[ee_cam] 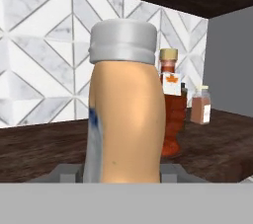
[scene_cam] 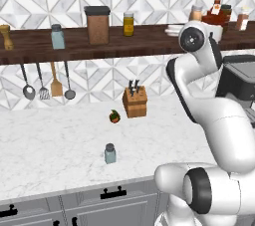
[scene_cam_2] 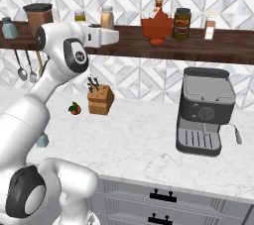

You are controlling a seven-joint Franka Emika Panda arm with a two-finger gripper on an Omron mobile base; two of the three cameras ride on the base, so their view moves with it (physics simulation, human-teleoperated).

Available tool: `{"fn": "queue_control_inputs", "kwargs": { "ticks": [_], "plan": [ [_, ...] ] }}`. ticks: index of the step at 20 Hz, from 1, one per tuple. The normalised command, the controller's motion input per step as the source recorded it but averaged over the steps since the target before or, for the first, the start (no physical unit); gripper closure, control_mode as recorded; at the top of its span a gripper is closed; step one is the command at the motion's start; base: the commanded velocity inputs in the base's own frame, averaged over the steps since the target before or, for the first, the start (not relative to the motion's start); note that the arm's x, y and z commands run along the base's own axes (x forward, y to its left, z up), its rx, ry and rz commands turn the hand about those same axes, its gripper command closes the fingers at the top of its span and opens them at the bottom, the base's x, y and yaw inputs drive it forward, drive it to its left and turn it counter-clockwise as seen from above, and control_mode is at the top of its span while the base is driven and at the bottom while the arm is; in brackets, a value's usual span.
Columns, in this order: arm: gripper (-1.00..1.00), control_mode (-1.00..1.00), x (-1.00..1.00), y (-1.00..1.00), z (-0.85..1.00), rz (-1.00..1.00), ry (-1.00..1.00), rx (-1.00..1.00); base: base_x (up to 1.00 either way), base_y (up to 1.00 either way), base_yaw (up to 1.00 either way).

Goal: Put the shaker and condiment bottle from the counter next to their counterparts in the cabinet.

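Gripper (ee_cam: 121, 173): closed on the condiment bottle (ee_cam: 126, 114); in the hand view the peach body is seen pressed between the two finger tips (ee_cam: 66, 172) at its base, pale cap uppermost, bottle upright.
Condiment bottle, place: held at the level of the cabinet (scene_cam_2: 149, 45); in the right base view it (scene_cam_2: 106, 18) is seen past the white hand, left of the red bottle (scene_cam_2: 158, 23). Whether it touches the plank cannot be told.
Counterparts, sauces: the red bottle with a maple-leaf label (ee_cam: 170, 114) is seen just behind and right of the held bottle; a dark-capped jar (scene_cam_2: 182, 23) and a small reddish spice bottle (scene_cam_2: 211, 26) stand further right on the plank.
Shaker (scene_cam: 110, 153): left upright on the marble counter (scene_cam: 50, 145), near its front edge, well apart from the gripper.
Counterpart, shaker: a matching shaker (scene_cam: 58, 37) is seen on the plank's left part, between the brown pepper mill (scene_cam: 6, 37) and a tall brown canister (scene_cam: 97, 25).
Other shelf items: a yellow jar (scene_cam: 128, 24) stands right of the canister.
Counter items: a knife block (scene_cam: 135, 101) and a small red fruit (scene_cam: 115, 116) stand by the wall; a coffee machine (scene_cam_2: 206, 111) is at the right.
Under the shelf: utensils (scene_cam: 47, 83) hang in a row.
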Motion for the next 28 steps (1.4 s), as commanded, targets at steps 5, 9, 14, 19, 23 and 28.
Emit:
{"fn": "queue_control_inputs", "kwargs": {
  "ticks": [5,9,14,19,23,28],
  "plan": [
    [1.00,-1.00,0.27,0.03,-0.09,0.00,0.00,0.00,0.00,0.00,0.00],
    [1.00,-1.00,0.24,-0.08,-0.02,0.00,0.00,0.00,0.00,0.00,0.00],
    [1.00,-1.00,0.15,-0.15,0.00,0.00,0.00,0.00,0.00,0.00,0.00],
    [1.00,-1.00,0.04,-0.06,-0.18,0.00,-0.04,-0.02,0.00,0.00,0.00],
    [1.00,-1.00,0.03,-0.04,-0.37,0.00,-0.17,-0.08,0.00,0.00,0.00],
    [1.00,-1.00,0.16,-0.21,-0.03,0.00,-0.03,0.00,0.00,0.00,0.00]
  ]
}}
